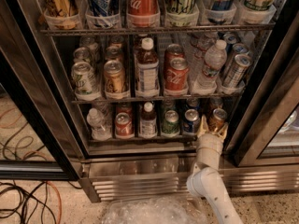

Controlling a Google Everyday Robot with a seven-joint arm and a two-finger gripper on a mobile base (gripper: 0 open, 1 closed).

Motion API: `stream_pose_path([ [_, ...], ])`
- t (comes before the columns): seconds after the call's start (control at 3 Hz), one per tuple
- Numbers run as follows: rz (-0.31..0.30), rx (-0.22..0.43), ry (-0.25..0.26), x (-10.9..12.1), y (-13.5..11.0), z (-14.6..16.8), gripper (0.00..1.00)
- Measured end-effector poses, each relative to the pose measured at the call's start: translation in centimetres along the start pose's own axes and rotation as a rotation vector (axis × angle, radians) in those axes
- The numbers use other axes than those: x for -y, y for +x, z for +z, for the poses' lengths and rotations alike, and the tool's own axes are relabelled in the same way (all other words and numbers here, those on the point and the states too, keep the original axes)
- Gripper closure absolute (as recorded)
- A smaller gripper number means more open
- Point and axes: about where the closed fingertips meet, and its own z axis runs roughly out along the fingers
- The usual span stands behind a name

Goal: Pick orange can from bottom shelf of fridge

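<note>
The fridge [42,101] stands open in front of me. Its bottom shelf [140,138] holds a row of drinks. The orange can [217,117], coppery with a silver top, stands at the right end of that row. My gripper [212,127] reaches up from below on a white arm, right at the shelf's front edge. Its fingers [202,125] are open and stand either side of the can's lower part, which they partly hide. The can still stands upright on the shelf.
To the can's left on the bottom shelf stand a blue can [191,121], a green can [171,122], a brown bottle [148,120], a red can [124,124] and a clear bottle [97,123]. The door frame [261,111] is close on the right. A crinkled plastic sheet [149,211] and cables [23,204] lie on the floor.
</note>
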Motion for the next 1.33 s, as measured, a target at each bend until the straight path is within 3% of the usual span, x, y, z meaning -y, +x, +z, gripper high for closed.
stream_pose_path([
  [0.33, 0.006, -0.003, 0.016, 0.07, 0.02, 0.96, 0.33],
  [0.67, 0.008, -0.007, 0.025, 0.10, 0.17, 1.30, 0.52],
  [1.33, 0.008, -0.006, 0.025, 0.11, 0.15, 1.31, 1.00],
])
